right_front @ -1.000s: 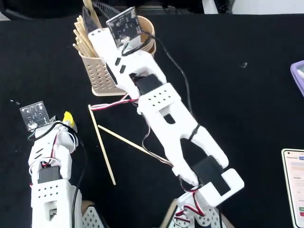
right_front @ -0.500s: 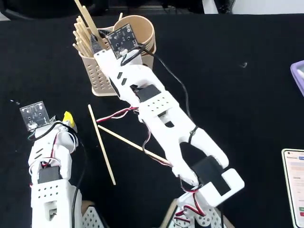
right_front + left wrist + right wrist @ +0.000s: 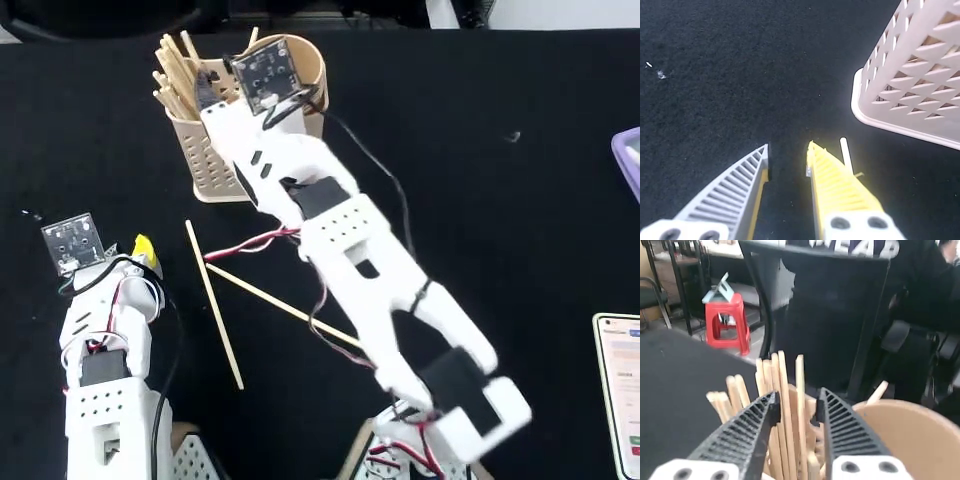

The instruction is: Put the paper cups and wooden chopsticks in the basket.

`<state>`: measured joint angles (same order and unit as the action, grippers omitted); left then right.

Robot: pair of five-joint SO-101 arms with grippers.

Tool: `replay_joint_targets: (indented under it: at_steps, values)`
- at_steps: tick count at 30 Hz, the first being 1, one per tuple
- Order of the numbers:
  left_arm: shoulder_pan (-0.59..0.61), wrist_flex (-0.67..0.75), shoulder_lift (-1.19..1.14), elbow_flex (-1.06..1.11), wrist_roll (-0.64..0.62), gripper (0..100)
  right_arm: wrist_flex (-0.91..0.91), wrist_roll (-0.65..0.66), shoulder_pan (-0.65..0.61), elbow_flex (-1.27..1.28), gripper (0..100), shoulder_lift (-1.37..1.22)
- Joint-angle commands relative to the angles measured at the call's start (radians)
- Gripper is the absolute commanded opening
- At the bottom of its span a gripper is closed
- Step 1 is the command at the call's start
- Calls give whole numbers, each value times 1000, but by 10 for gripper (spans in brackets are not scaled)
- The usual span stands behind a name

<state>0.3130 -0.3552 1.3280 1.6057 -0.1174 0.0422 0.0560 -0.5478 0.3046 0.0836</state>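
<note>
High view: the basket (image 3: 208,165) stands at the far side of the tabletop (image 3: 500,250), with a paper cup (image 3: 314,72) and many wooden chopsticks (image 3: 172,85) inside. The right gripper (image 3: 797,396) hangs above them, its fingers a little apart and holding nothing. Two loose chopsticks (image 3: 213,300) lie between the arms. The left gripper (image 3: 788,147) is low beside them, fingers slightly apart, empty.
</note>
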Motion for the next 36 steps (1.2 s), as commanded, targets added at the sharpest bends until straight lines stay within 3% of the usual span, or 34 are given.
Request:
replay_joint_targets:
  at_steps: [1,13,17,19,22,27,36]
  values:
    - [-13,20,15,-10,12,134,17,-3,-12,-30,92,162]
    - [-12,20,15,-10,12,134,577,-3,-20,363,96,800]
    - [-4,20,15,-13,9,134,586,-2,-84,645,108,961]
    - [1,20,15,-16,6,134,519,-3,-135,791,166,974]
    - [67,18,15,-27,-14,134,393,-9,-213,935,248,928]
    - [228,18,6,-54,-199,134,334,-54,-313,908,251,693]
    - [246,20,6,-54,-206,134,342,-203,-362,598,256,128]
